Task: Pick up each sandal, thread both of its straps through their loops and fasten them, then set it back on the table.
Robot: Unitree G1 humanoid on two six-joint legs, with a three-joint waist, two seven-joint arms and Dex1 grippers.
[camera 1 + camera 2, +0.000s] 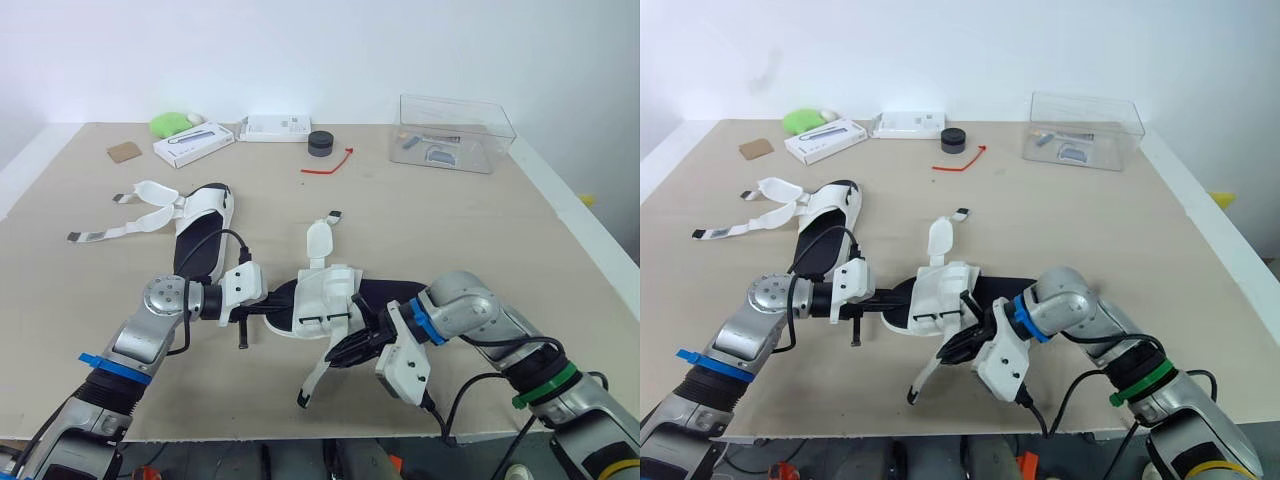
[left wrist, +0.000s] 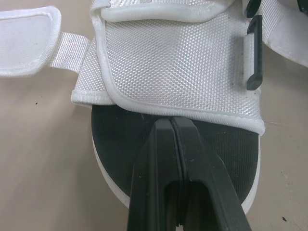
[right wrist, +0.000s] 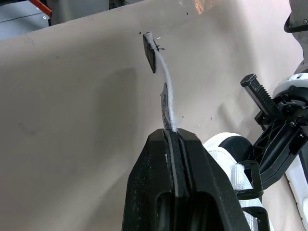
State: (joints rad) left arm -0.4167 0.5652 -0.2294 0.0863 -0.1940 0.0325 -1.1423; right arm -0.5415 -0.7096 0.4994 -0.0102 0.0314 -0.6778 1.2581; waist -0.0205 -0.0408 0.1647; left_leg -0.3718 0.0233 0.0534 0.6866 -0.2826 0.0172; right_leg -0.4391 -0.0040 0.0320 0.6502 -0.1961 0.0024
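One white sandal with a black footbed lies near the table's front, between my two grippers. My left gripper is shut, its tips resting on the footbed just in front of the white woven upper. My right gripper is shut on that sandal's lower strap. The strap runs out from between the fingers to its black tip and hangs loose toward the table's front edge. The other strap flap lies spread out toward the back, undone. A second sandal lies further back on the left with both straps spread open.
Along the far edge sit a clear plastic box, a black round puck, a red cord, two white boxes, a green object and a brown card. The table's front edge runs close below the grippers.
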